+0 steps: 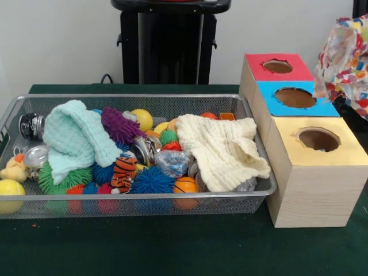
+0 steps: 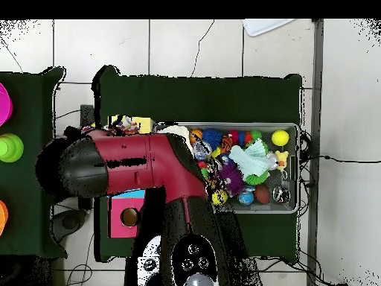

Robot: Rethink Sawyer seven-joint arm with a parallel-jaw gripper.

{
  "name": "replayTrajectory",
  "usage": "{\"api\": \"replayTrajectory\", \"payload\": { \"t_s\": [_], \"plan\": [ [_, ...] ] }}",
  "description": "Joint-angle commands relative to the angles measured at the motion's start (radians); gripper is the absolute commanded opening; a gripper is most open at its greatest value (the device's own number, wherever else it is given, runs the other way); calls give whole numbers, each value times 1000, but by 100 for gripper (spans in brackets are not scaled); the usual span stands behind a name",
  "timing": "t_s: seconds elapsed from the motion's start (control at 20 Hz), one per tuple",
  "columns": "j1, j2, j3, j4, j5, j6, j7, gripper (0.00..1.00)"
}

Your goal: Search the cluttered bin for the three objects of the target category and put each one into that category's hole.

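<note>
Covering much of the bin (image 1: 265, 185), two cloths (image 1: 221, 146) hide toys beneath

Mint cloth (image 1: 72, 138), cream cloth (image 1: 221, 150), purple spiky ball (image 1: 118, 123), tiger-striped toy (image 1: 123, 172), red-blue-yellow box tops (image 1: 294, 99)

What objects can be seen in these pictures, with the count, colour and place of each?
wire mesh bin: one, silver, on the green table.
muslin cloths: two, mint at the bin's left, cream at its right.
spiky rubber balls: several; blue, green, purple, mid-bin.
smooth yellow balls: two, one front-left corner, one at back.
striped tiger toy: one, orange, centre front.
wooden boxes with holes: three, tops red, blue, yellow, right of the bin.
robot arm: one, red and black, over the boxes, overhead view.
</note>
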State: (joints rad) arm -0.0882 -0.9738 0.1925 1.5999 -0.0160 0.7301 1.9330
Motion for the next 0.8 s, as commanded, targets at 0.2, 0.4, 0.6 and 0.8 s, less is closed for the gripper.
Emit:
{"api": "replayTrajectory", "payload": {
  "t_s": [0.2,0.4,0.6,0.8],
  "plan": [
    [-53,35,3,175,-36,-4,14,0],
    [-54,52,-1,178,-62,-50,22,0],
    [-62,52,3,168,-92,-48,-6,0],
    [-71,46,9,154,-113,-35,-21,0]
  ]
}}
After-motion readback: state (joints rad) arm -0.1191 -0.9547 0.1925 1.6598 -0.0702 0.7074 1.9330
